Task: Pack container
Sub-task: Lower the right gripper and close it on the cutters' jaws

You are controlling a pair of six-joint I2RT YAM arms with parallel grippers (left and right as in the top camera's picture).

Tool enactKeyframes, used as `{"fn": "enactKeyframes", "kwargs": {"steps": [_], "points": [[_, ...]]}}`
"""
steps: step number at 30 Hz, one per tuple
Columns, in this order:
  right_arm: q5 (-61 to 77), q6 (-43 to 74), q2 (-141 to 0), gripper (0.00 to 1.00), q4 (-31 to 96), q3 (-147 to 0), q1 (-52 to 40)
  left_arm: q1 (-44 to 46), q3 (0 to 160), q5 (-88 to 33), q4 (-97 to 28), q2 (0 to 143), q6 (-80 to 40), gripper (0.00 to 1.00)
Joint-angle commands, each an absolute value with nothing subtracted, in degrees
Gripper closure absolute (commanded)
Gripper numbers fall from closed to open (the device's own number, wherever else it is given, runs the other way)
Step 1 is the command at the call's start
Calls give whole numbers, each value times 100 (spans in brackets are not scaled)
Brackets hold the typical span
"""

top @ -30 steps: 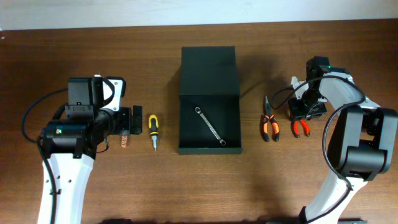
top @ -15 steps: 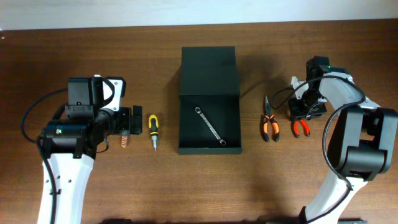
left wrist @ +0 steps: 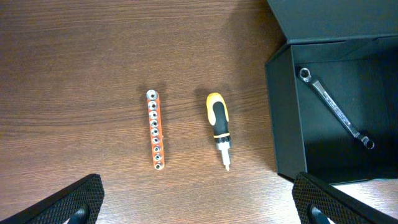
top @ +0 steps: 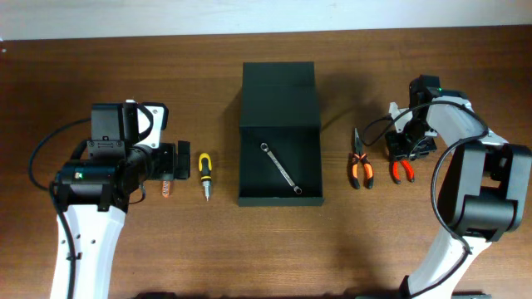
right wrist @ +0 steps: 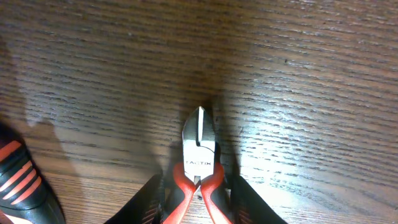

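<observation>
Since neither arm had moved in the last second, packing appeared stalled: the left end effector (left wrist: 200, 198) hung spread apart, the right end effector (right wrist: 198, 199) straddled the red cutters (right wrist: 199, 149), clamping indeterminable, and the open container (top: 253, 178) sat centred on the surface (top: 208, 249), holding one wrench (top: 280, 168).

1. We see the table (top: 166, 249) as brown wood, grain visible, slight sheen under light.
2. Container (top: 279, 83): matt green-black, smooth.
3. Wrench (top: 280, 169): bright polished metal.
4. Screwdriver (left wrist: 218, 118): yellow-black plastic handle, metal tip.
5. Bit holder (left wrist: 155, 129): orange plastic, metal sockets.
6. Cutters (right wrist: 199, 146): dull grey steel head, glossy red grips.
7. Left gripper (left wrist: 196, 183) pads (left wrist: 78, 198): we read black, knurled.
</observation>
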State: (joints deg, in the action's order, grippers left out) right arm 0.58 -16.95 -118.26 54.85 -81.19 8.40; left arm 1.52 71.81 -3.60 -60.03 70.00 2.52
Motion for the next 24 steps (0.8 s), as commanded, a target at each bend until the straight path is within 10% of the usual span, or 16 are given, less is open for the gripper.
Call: {"fn": "enactKeyframes", "kwargs": {"steps": [1,24], "points": [[110,-1688,-11878,67,5509,-8077,788,143,7286,-316,-6014,7008,217,1],[108,-1686,-11878,73,5507,-8195,788,143,7286,-316,-6014,7008,217,1]]}}
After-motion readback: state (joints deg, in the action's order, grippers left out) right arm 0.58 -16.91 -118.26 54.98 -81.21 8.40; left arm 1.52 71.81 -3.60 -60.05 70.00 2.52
